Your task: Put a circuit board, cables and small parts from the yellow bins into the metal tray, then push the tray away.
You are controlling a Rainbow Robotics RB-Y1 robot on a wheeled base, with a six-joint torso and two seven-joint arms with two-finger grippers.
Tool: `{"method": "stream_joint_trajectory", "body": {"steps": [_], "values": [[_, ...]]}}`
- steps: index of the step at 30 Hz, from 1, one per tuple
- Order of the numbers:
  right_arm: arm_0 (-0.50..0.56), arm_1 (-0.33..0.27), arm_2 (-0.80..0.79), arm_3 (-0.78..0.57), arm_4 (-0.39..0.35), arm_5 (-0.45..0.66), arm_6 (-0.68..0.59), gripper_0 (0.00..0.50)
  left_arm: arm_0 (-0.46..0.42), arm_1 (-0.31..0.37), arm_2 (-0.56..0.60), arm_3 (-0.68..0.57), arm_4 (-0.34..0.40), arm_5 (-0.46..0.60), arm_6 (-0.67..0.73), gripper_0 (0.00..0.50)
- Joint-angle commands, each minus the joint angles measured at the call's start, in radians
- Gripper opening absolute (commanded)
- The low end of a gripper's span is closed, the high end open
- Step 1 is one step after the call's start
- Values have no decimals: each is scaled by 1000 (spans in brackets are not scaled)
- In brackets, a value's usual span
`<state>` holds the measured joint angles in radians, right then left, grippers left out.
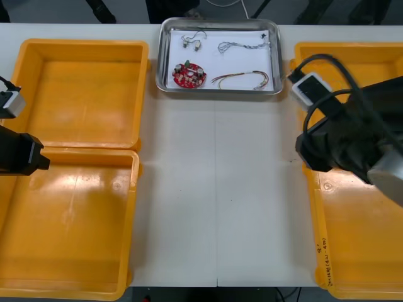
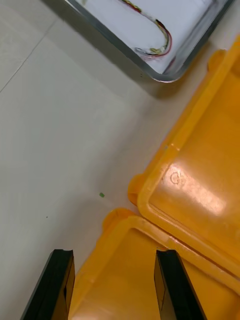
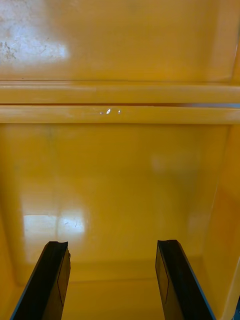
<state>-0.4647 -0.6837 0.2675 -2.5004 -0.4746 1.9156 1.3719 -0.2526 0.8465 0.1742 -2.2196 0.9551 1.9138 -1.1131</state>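
Front view, nearest first: four shallow yellow plastic bins (image 1: 69,214) flank the rectangular shiny metal tray (image 1: 217,90), two on each side of it, and all look bare inside. The left gripper (image 3: 111,244) hangs well to the tray's left over the nearer bin there, its black fingers spread apart and holding nothing. The right gripper (image 2: 114,252) hovers near the tray's near right corner, above the seam where the two right-hand bins meet, fingers likewise parted and empty. The tray sits by the far edge of the light table (image 1: 217,189). It is white inside and carries the round red circuit board (image 1: 189,74) at its near left, the red and yellow cable (image 1: 242,78) at its near right, and the twisted blue and white cable (image 1: 242,44) and small metal parts (image 1: 193,43) along its far side. Loading and the push look finished, so only drawing the arms back can remain.
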Motion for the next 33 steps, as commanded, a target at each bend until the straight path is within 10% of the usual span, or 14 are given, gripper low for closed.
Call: {"method": "stream_joint_trajectory", "body": {"steps": [1,13,33], "values": [[77,-31,-191,-31,-75,4,-50,463,13,46,34,-26,7,6,-76,500],[201,-33,-574,212,-309,4,-76,463,13,46,34,-26,7,6,-76,500],[239,-117,-634,542,-323,-84,-14,461,13,46,34,-26,7,6,-76,500]]}}
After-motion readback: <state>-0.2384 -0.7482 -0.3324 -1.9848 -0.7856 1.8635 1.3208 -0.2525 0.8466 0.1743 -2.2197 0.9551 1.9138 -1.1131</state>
